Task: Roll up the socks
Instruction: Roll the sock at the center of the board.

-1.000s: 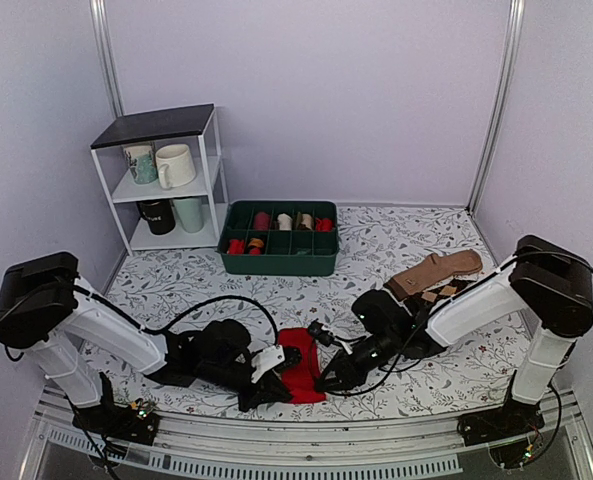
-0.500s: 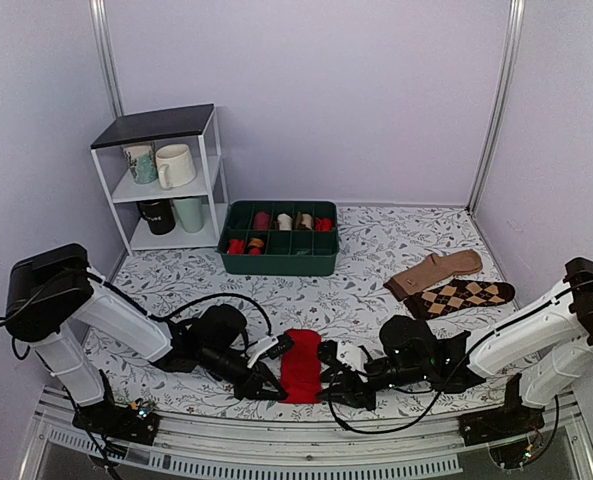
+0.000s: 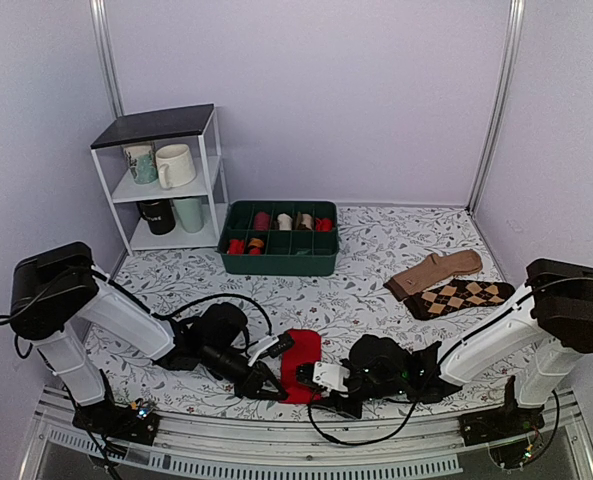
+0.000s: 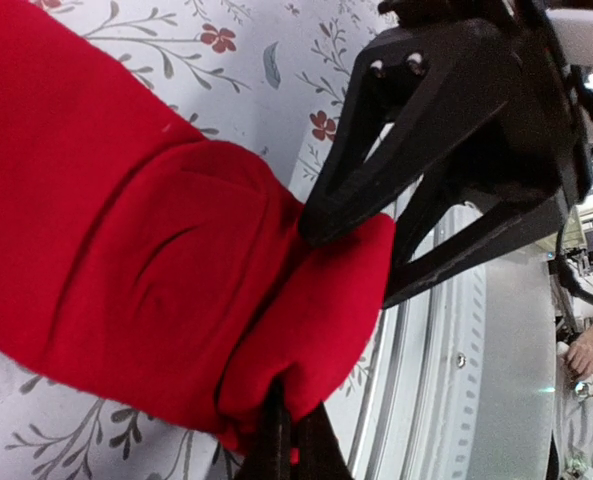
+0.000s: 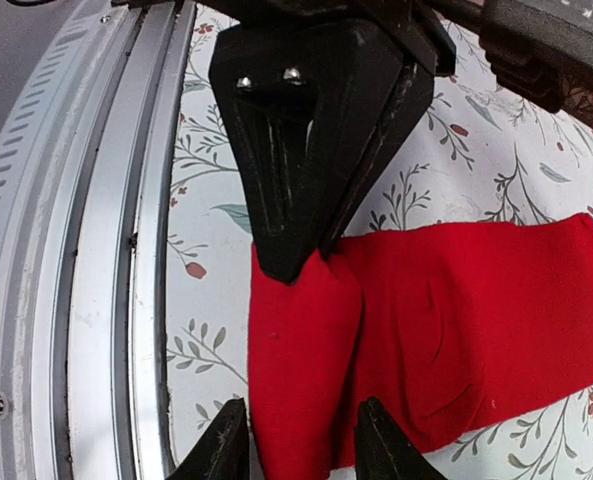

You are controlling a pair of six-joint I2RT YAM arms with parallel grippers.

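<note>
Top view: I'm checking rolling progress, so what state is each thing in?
red socks, lying flat, near end folded over.
left fingers, shut on that fold.
right fingers, apart, astride the fold; grip unclear.
tan sock, flat, unrolled.
diamond-patterned sock, flat, unrolled.
green bin, holds rolled socks.

You have four mugs (two per tier), one green bin, one strip of red socks, one tan sock, one argyle sock.
</note>
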